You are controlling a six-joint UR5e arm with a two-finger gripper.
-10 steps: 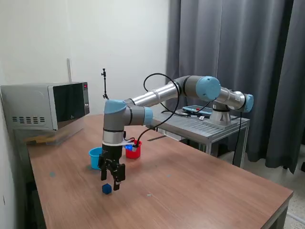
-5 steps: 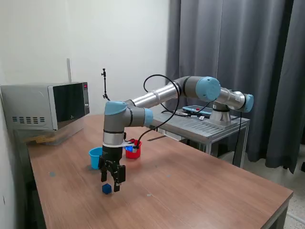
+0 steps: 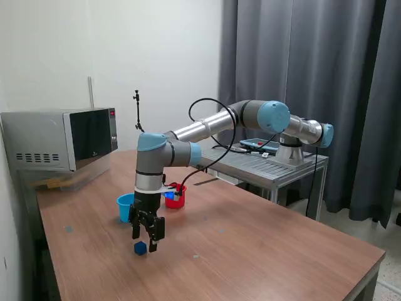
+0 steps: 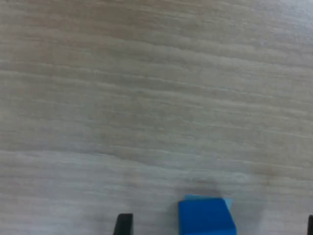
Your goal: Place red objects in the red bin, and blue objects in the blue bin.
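Exterior view, from its left to its right. A microwave (image 3: 59,139) stands at the far left corner of the wooden table (image 3: 250,251), close to the wall. Near the table's left side, the blue bin (image 3: 125,207), a light sky-blue cup, stands upright; just to its right, partly behind the arm, is the red bin (image 3: 177,197), a bright-red cup. The two cups stand near each other but apart. In front of them the gripper (image 3: 145,241) points straight down, its fingers spread, with a small dark-blue cube (image 3: 140,248) on the table directly below, between the fingertips or just in front of them; contact cannot be judged from this view. The wrist view shows the blue cube (image 4: 205,215) resting flat on the wood grain, solid mid-blue with a paler top edge, and one dark fingertip (image 4: 124,224) to its side with a clear gap between them; nothing is pinched. To the right of the gripper the table surface runs bare to its near and right edges. Beyond the far right edge stands a metal stand (image 3: 276,166) carrying the arm's base, before dark curtains (image 3: 313,75).
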